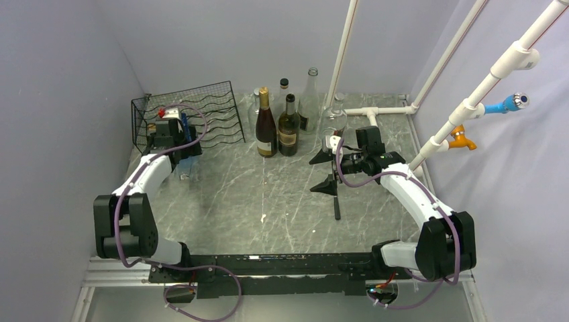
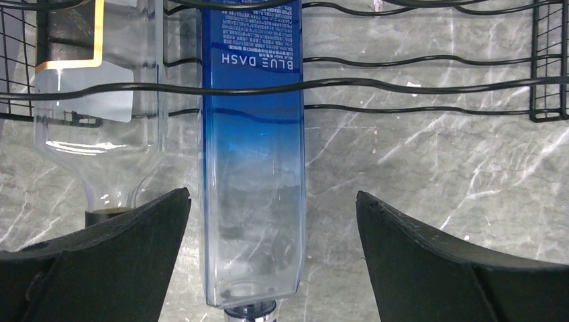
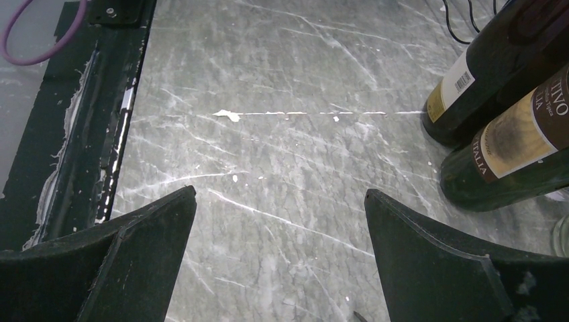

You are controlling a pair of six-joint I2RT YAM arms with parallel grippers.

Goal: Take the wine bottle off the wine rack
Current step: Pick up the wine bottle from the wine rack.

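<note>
Blue wine bottle lies in the wine rack beside a clear bottle, neck end between the spread left gripper, ungripped; right gripper, likewise spread, hangs over the table near standing bottles.

1. The table has a grey, marble-patterned top with pale veins, and walls close it in on the left, far and right sides.
2. A black wire rack stands in the far left corner, against the left wall.
3. A group of bottles stands upright at the far middle, just right of the rack. Two dark labelled ones are in front and clear ones are behind.
4. White pipes lie flat at the far right, joined in a tee.
5. A black rail runs along the near edge.
6. Small white flecks dot the bare middle.
</note>
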